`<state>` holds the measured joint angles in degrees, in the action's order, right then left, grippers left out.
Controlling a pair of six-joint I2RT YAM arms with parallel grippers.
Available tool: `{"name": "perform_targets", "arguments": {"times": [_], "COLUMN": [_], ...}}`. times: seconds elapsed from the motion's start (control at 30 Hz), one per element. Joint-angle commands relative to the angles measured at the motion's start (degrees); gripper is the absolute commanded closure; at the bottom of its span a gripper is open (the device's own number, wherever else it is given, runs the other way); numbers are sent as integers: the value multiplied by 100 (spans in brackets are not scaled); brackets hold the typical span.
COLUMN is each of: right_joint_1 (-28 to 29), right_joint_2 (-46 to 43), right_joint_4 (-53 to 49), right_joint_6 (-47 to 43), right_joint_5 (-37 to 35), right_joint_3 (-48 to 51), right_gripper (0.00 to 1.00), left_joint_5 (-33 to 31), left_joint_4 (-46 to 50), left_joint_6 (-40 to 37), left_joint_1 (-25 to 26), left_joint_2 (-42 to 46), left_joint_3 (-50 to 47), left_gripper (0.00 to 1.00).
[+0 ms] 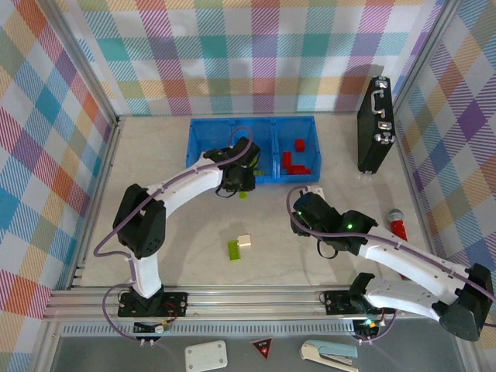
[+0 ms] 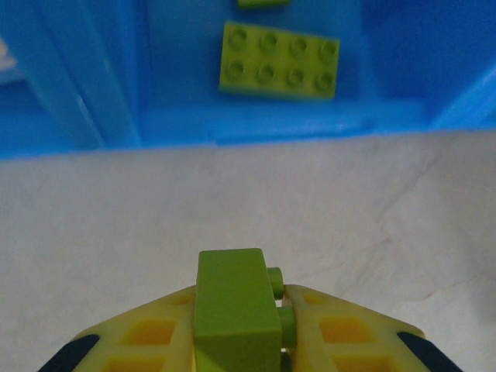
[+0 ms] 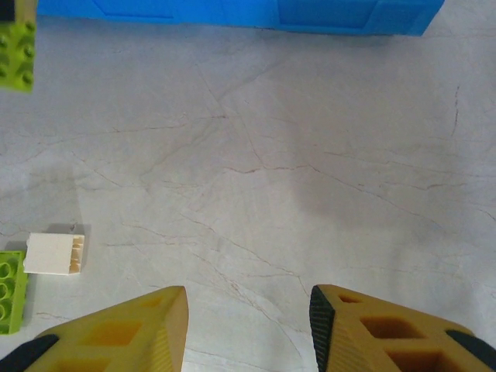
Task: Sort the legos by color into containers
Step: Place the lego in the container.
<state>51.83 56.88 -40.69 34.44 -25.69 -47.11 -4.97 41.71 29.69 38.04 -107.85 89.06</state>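
Observation:
My left gripper (image 2: 249, 314) is shut on a lime green lego (image 2: 236, 306), its studs against the right finger, just in front of the blue bin's near wall (image 2: 232, 128). Seen from above, this gripper (image 1: 239, 186) hangs at the middle compartment's front edge. Another green lego (image 2: 279, 60) lies inside that compartment. Red legos (image 1: 294, 159) lie in the right compartment. A green lego (image 1: 233, 249) and a cream lego (image 1: 245, 241) rest side by side on the table. My right gripper (image 3: 248, 329) is open over bare table, right of them; from above it (image 1: 308, 203) sits below the bin's right end.
A black briefcase (image 1: 376, 124) stands upright at the back right. A red stick with a grey head (image 1: 399, 225) lies by the right arm. The blue bin (image 1: 203, 143) stands at the back centre. Open table stretches between the bin and the loose legos.

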Motion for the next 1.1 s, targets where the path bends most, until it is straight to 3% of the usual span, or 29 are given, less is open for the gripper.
{"name": "perform_targets", "arguments": {"times": [0.0, 0.67, 1.07], "right_joint_1": [10, 3, 11], "right_joint_2": [-164, -386, -508], "right_joint_4": [-207, -535, -624], "right_joint_6": [178, 224, 335], "right_joint_5": [66, -20, -5], "right_joint_3": [69, -108, -54], "right_gripper": [53, 53, 53], "left_joint_5": [249, 743, 441], "left_joint_4": [-38, -786, -620], "left_joint_6": [-235, -456, -467], "left_joint_1": [-176, -666, -675], "left_joint_2": [-316, -2129, -3204], "left_joint_3": [502, 2696, 3717], "left_gripper": [73, 73, 72]}}
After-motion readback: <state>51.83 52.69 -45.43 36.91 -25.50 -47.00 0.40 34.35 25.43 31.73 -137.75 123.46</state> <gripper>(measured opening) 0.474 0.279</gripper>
